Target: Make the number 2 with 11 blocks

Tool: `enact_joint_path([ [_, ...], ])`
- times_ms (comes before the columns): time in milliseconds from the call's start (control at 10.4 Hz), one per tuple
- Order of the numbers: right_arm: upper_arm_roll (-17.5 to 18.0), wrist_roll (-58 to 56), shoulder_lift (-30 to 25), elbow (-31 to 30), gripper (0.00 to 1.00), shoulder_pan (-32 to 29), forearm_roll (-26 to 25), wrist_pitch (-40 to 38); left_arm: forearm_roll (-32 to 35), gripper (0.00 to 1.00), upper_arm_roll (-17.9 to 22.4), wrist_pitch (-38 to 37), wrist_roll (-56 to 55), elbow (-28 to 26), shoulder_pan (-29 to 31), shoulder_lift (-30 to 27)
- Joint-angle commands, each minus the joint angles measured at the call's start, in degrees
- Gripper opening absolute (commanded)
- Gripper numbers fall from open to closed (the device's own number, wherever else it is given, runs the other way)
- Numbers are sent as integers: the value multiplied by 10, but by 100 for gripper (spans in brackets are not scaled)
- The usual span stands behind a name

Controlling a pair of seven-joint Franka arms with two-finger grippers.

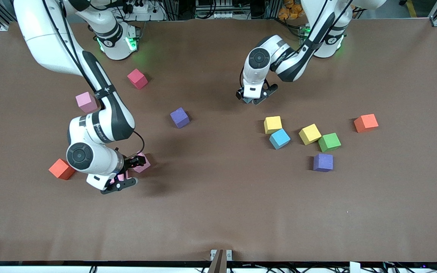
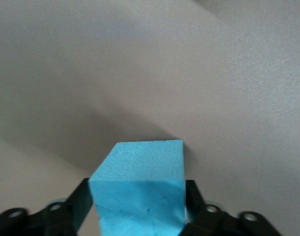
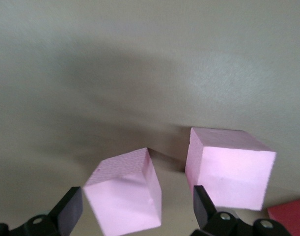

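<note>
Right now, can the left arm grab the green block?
Probably not yet. The left gripper already has a light blue block between its fingers. Otherwise the green block sits uncovered, though a yellow block crowds it.

Low in the frame, toward the right arm's end of the worktop [image 1: 218, 212], the right pincer [image 1: 127, 173] straddles the straddled block [image 3: 122, 196]. The neighbour block [image 1: 143, 163] lies just beside it and the end block [image 1: 62, 169] lies near. Higher up lie three scattered blocks [image 1: 179, 117], well apart from one another. Mid-frame, toward the left arm's end, sits a cluster of five blocks [image 1: 310, 134], with the outlying block [image 1: 365, 123] apart from it. Upper centre, the left pincer [image 1: 254, 99] flanks the enclosed block [image 2: 140, 191].
</note>
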Motion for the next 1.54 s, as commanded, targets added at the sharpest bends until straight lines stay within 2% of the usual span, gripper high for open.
enact_joint_path([
  [0,4,-13,-14,-45,100,-2,1,20,14,35,-3,18,24,20,2,28],
  [96,4,-13,-15,-55,100,0,2,20,14,29,-3,18,51,24,1,29],
  [288,5,-10,-18,-62,100,1,3,17,14,29,-3,17,130,42,-10,20],
  [480,5,-12,-36,-59,100,-5,4,12,13,29,-2,16,184,74,-49,25],
  [768,4,-13,-40,-59,100,-3,4,1,5,28,4,-32,219,161,-74,63],
  [1056,4,-8,-28,-63,100,10,4,18,5,28,5,-58,230,219,-122,104],
  [1440,4,-7,-19,-66,100,15,4,46,5,29,17,-69,277,237,-169,122],
])
